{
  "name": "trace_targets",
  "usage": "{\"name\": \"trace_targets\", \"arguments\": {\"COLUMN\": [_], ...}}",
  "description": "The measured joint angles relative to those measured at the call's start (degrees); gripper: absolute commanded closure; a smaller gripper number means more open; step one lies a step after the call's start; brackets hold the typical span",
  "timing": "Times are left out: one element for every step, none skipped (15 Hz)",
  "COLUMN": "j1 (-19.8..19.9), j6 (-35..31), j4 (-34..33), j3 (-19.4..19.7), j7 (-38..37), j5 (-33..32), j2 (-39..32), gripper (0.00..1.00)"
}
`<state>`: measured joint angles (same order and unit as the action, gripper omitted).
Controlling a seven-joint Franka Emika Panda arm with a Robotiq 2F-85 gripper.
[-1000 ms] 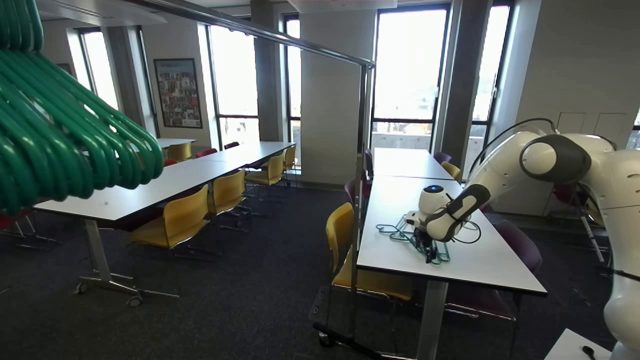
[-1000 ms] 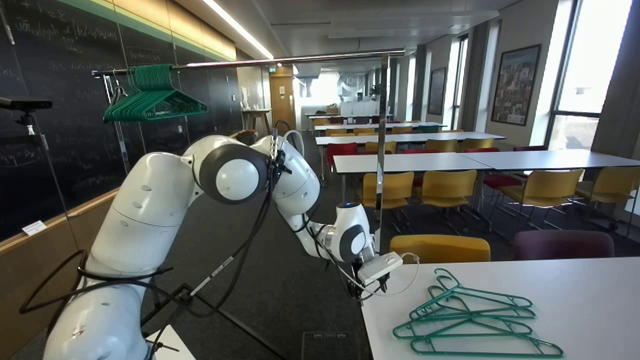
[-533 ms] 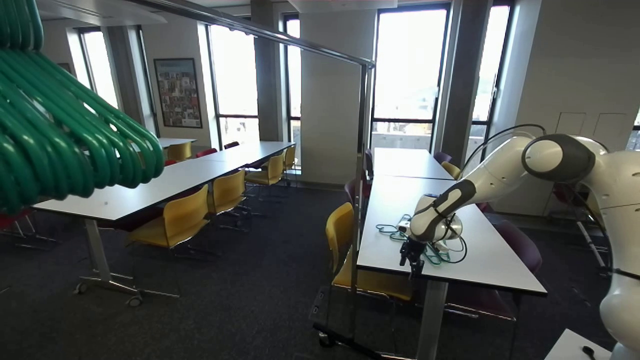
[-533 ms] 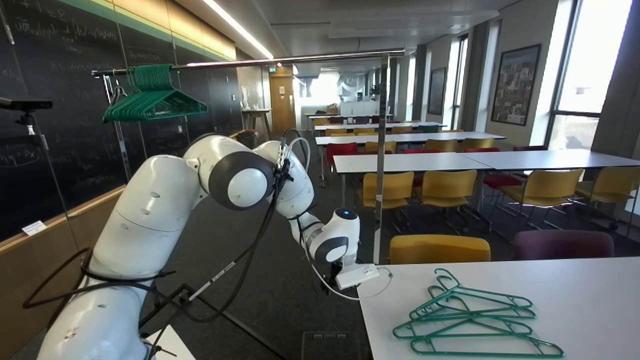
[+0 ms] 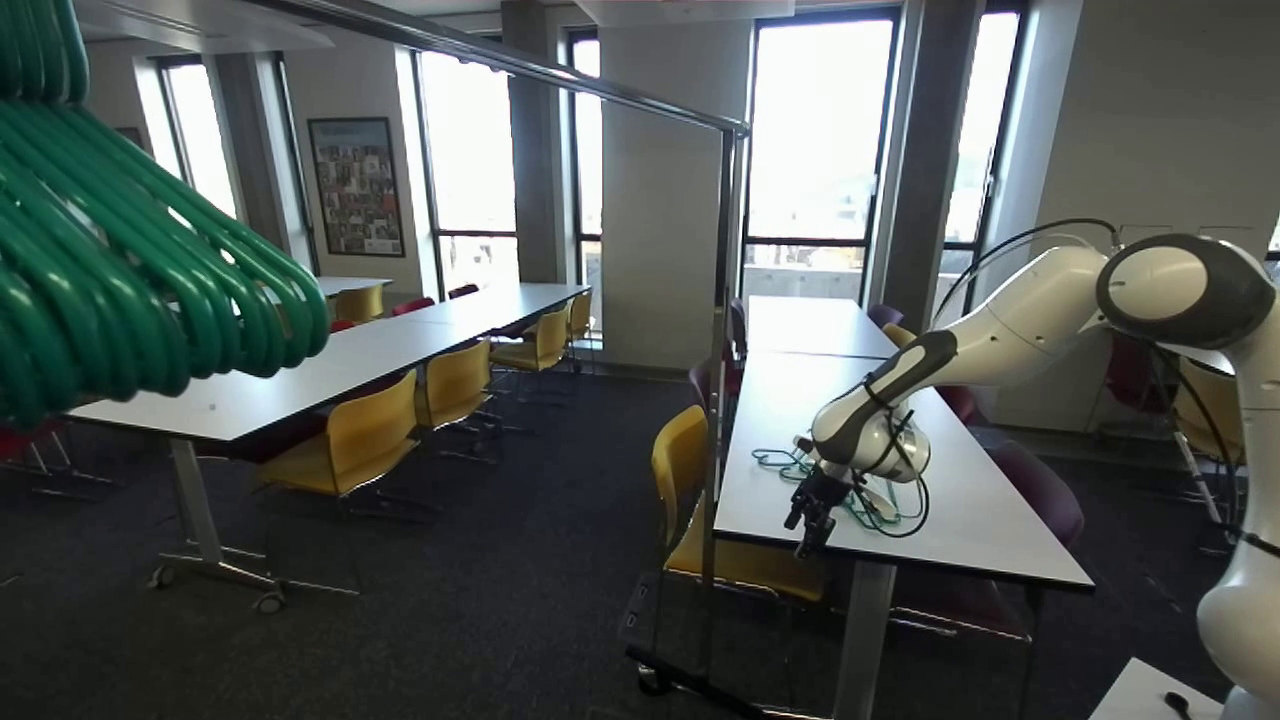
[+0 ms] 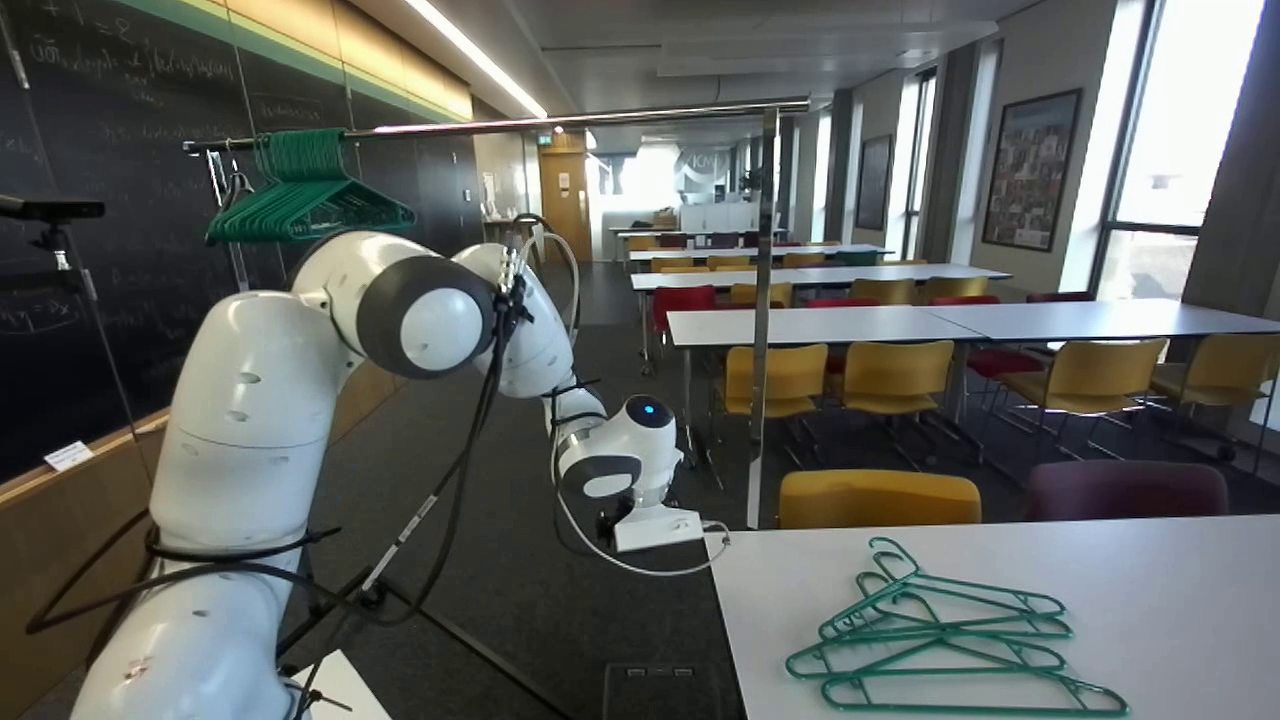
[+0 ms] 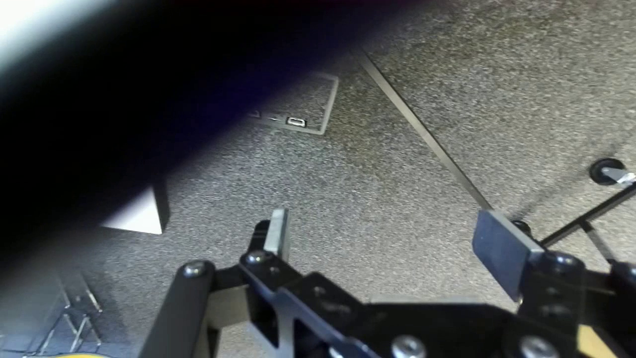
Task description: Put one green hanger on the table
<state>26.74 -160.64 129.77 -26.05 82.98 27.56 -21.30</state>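
Note:
Several green hangers lie overlapping on the white table [image 6: 1180, 600]; the bottom bar of the nearest green hanger [image 6: 960, 709] runs along the front of the pile. Part of the pile shows behind the arm as green hangers [image 5: 770, 453] on the table [image 5: 980, 525]. More green hangers [image 6: 310, 165] hang on the rack, large and close in an exterior view [image 5: 150, 300]. My gripper [image 5: 803, 535] points down beside the table's end, apart from the pile. In the wrist view the gripper [image 7: 387, 243] is open and empty, with only carpet between its fingers.
The rack's metal rail [image 6: 600, 118] runs above the arm, and its upright [image 6: 762, 300] stands past the table's end. A yellow chair [image 6: 880, 497] and a purple chair [image 6: 1128, 488] are at the table. The wrist view shows a rack wheel [image 7: 607, 171] and a floor box [image 7: 298, 122].
The arm has drawn back, and the gripper has moved leftward in both exterior views, away from the hanger pile, and tilted. The hangers on the table and rack have not moved.

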Motion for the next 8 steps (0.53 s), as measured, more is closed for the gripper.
{"name": "trace_targets", "arguments": {"j1": [-1.16, -2.52, -3.63, -4.49, -5.29, -5.85, -5.95, -5.79], "j6": [-2.31, -4.31, -6.29, -7.57, -7.78, -7.22, -5.72, -1.38], "j4": [2.02, 3.98, 5.95, 7.94, 9.76, 11.39, 12.58, 13.10], "j3": [1.23, 2.77, 4.15, 5.42, 6.78, 7.89, 8.37, 8.23], "j7": [-0.47, -1.28, -2.61, -4.60, -6.69, -8.40, -9.34, -9.04], "j5": [0.12, -0.05, -1.06, -2.90, -5.15, -7.28, -8.77, -8.62], "j2": [2.35, 4.67, 6.91, 9.04, 11.02, 12.81, 14.23, 15.46], "gripper": [0.00, 0.00, 0.00, 0.00, 0.00, 0.00, 0.00, 0.00]}}
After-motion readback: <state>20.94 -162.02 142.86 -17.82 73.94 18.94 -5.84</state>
